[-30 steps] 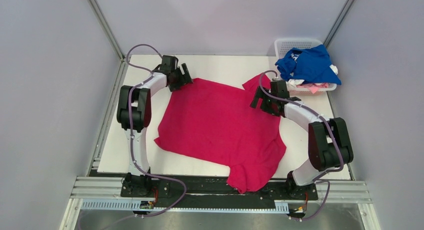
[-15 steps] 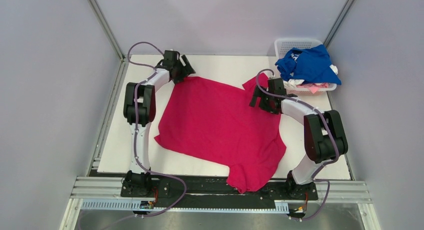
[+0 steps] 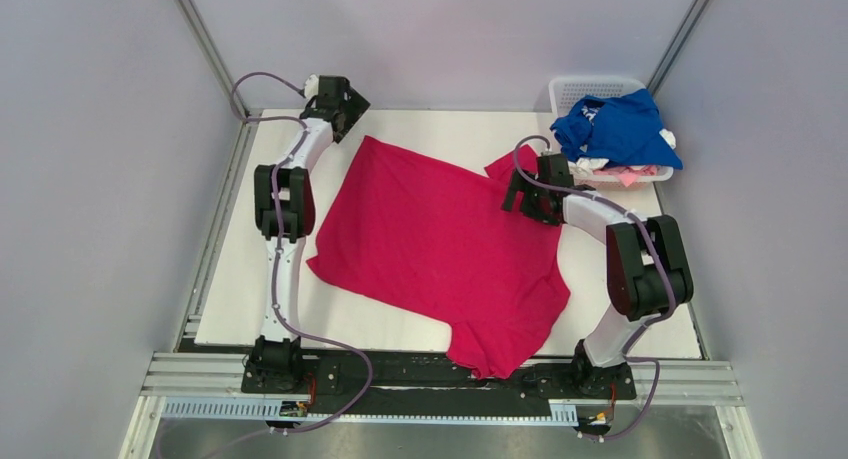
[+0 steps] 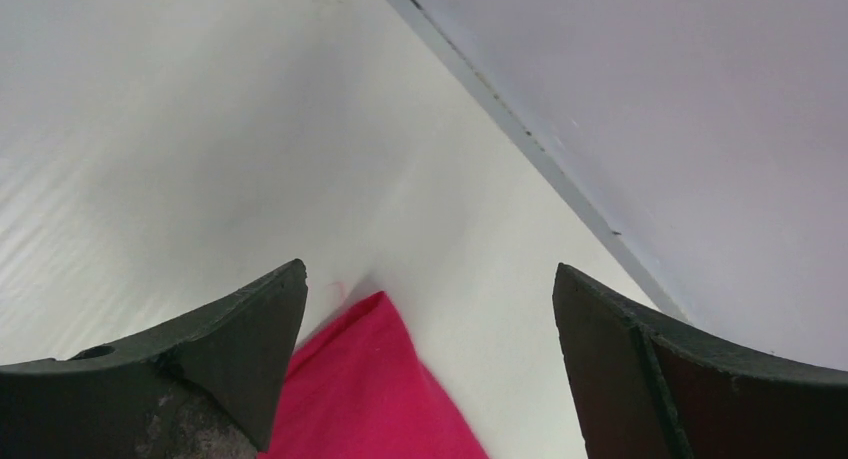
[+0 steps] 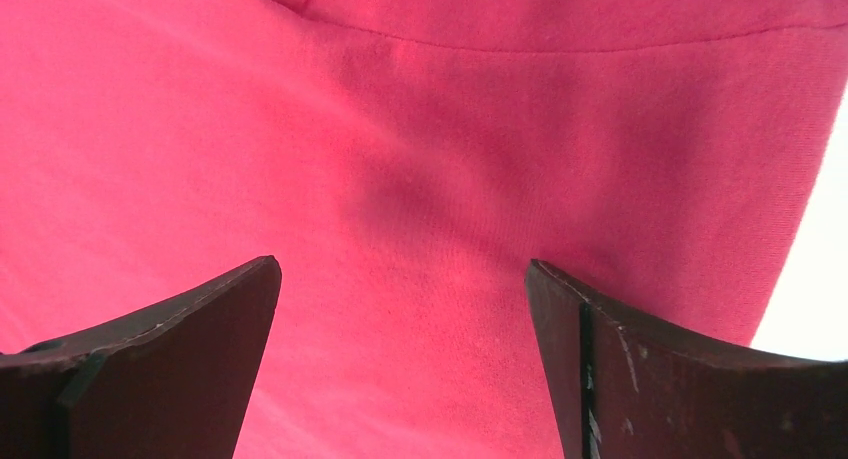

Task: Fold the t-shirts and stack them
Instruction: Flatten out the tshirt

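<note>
My left pincer (image 4: pixel 430 274) gaped empty at eleven o'clock of the magenta-red t-shirt (image 3: pixel 440 249), my right pincer (image 5: pixel 400 267) likewise at two o'clock.

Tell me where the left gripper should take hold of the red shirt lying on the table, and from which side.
Pinch the pointed far-left corner of the red shirt. It lies flat on the table, so only an edge offers a grip, and this corner sits just short of the open left gripper. Probably come down from the far-left side, fingers straddling the tip.
</note>
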